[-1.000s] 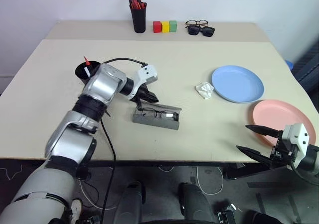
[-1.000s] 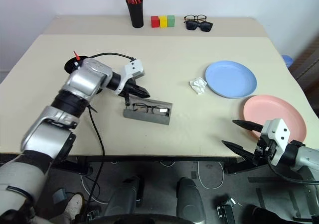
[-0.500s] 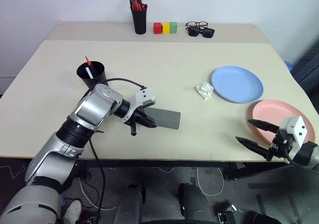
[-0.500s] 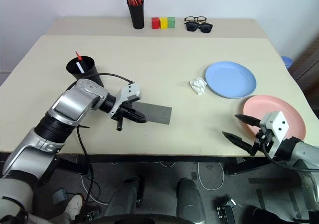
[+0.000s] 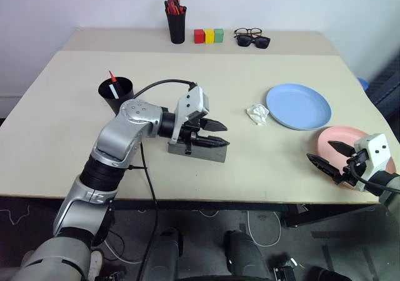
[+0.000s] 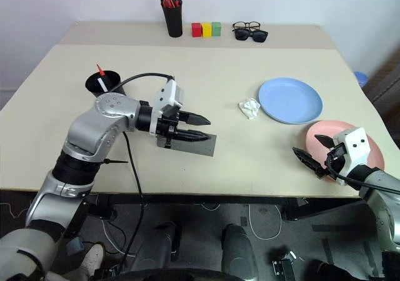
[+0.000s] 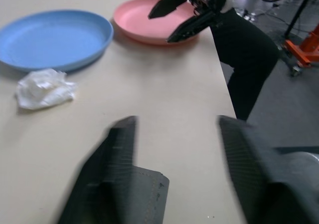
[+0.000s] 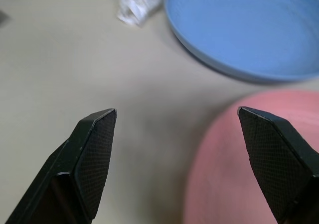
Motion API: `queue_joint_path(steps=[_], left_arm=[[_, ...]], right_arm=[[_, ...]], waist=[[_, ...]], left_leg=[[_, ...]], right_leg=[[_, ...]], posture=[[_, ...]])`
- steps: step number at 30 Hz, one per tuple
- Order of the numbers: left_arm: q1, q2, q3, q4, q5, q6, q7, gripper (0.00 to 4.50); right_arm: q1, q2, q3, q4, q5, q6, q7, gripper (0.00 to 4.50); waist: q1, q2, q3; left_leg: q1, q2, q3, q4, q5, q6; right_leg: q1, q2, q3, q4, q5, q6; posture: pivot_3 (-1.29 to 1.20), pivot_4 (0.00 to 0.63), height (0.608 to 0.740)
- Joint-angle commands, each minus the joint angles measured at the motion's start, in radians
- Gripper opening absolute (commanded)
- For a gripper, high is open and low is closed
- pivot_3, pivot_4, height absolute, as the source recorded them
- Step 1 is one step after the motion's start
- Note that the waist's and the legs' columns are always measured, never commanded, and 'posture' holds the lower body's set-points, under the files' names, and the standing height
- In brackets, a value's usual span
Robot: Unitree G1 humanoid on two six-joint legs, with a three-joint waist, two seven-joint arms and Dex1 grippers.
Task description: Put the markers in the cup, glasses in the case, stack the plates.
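So we have markers (image 5: pixel 111 84) cupped and the grey case (image 5: pixel 209 152) at centre closed, while both spread, empty grippers (image 5: pixel 211 133) (image 5: pixel 329 155) leave the lower-right plates (image 5: pixel 298 105) unstacked.

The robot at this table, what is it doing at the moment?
It is tidying the table. Its left gripper is open just above the grey case, whose flap lies closed. Both markers stand in the black cup. The right gripper is open at the near edge of the pink plate, holding nothing. The blue plate lies apart from the pink one, so the plates are not yet stacked.
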Motion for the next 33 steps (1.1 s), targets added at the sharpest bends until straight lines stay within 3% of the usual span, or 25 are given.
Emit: queue_joint_path(steps=[1,8,12,17,26,33], left_arm=[[-0.035,-0.022,-0.016,0.034,0.043,-0.086,0.042,4.27],[-0.043,-0.049,-0.043,0.092,0.101,-0.172,0.086,4.39],[-0.049,-0.067,-0.043,0.105,0.108,-0.178,0.106,4.5],[-0.053,-0.07,-0.034,0.118,0.1,-0.168,0.119,4.5],[-0.036,-0.07,-0.019,0.108,0.085,-0.153,0.147,4.5],[-0.023,-0.068,0.006,0.092,0.074,-0.116,0.191,4.5]], right_arm=[[-0.018,0.007,0.0,0.004,-0.019,0.006,-0.028,3.98],[-0.027,0.012,0.029,0.008,-0.038,0.07,-0.058,3.98],[-0.042,0.005,0.058,0.02,-0.058,0.099,-0.075,2.68],[-0.056,-0.006,0.087,0.017,-0.112,0.105,-0.103,0.07],[-0.062,-0.03,0.115,-0.008,-0.228,0.076,-0.154,0.03],[-0.338,-0.024,0.185,0.129,-0.323,-0.101,-0.196,0.03]], waist=[[0.0,0.0,0.0],[0.001,0.0,0.0],[0.001,0.0,0.0],[-0.003,0.0,0.0],[-0.001,0.0,-0.001],[-0.009,0.001,0.0]], left_leg=[[0.0,0.0,0.0,0.0,0.0,0.0],[0.0,0.0,0.0,-0.001,0.0,0.0],[0.0,0.0,0.0,0.0,0.0,0.0],[0.0,0.0,0.0,-0.001,0.0,0.0],[0.0,0.0,0.0,0.0,0.0,0.0],[0.0,0.0,0.0,0.0,0.0,0.0]], right_leg=[[0.0,0.0,0.0,0.0,0.0,0.0],[0.0,0.0,0.0,0.0,0.0,0.0],[0.0,0.0,0.0,0.0,0.0,0.0],[0.0,0.0,0.0,0.0,0.0,0.0],[0.0,0.0,0.0,0.0,0.0,0.0],[-0.001,0.0,0.0,0.0,0.0,0.001]], posture=[[0.0,0.15,0.74],[0.0,0.15,0.74],[0.0,0.15,0.74],[0.0,0.15,0.74],[0.0,0.15,0.74],[0.0,0.15,0.74]])
